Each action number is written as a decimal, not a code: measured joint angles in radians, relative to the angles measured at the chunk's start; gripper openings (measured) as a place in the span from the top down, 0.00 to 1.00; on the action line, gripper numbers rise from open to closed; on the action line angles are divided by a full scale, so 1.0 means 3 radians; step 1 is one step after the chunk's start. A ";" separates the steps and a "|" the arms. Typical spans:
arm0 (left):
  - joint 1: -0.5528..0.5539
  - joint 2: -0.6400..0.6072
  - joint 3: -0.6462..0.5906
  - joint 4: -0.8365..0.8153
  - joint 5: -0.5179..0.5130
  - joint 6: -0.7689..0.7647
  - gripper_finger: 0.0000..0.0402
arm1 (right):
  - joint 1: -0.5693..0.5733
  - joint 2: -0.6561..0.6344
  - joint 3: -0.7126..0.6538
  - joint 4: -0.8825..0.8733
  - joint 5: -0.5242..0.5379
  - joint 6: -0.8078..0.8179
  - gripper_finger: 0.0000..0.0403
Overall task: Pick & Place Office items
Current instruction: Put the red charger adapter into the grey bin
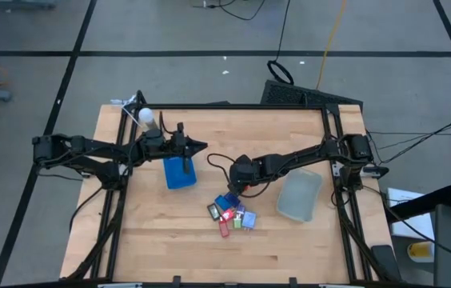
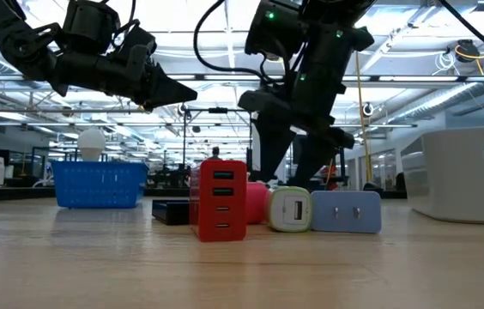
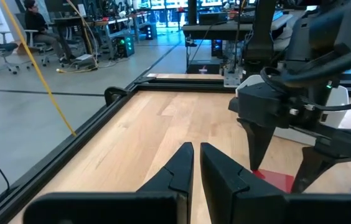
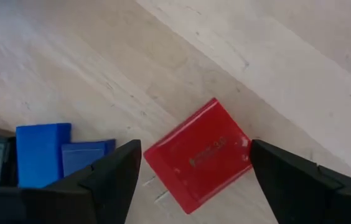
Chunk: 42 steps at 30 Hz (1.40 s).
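Above the office items (image 1: 231,214), my right gripper (image 4: 194,174) spread wide around a red charger (image 4: 198,154), left gripper (image 3: 193,163) pressed together over the blue tray (image 1: 179,172)

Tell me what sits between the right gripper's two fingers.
In the right wrist view, a red charger block lies on the bare wood between the open right gripper's fingers, touching neither. Blue pieces lie off to one side.

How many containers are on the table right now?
2. The blue tray sits left of the pile of office items; the clear bin sits right of it. None seems hidden.
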 joint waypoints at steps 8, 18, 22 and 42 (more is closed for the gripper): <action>0.0000 0.0000 0.0000 0.0000 0.0000 -0.0011 0.92 | -0.0048 0.0074 -0.0011 0.0797 -0.0168 -0.0784 0.27; 0.0000 0.0000 0.0000 -0.0002 0.0001 -0.0017 0.92 | -0.0037 -0.0086 0.0091 0.0420 -0.0216 -0.0759 0.27; 0.0000 0.0000 0.0000 0.0017 0.0000 -0.0011 0.92 | -0.0008 -0.0057 0.0128 0.0078 -0.0117 -0.0536 0.27; 0.0000 0.0000 -0.0001 0.0024 0.0000 -0.0008 0.92 | -0.0024 0.0427 0.0148 0.0405 -0.0100 -0.0756 0.27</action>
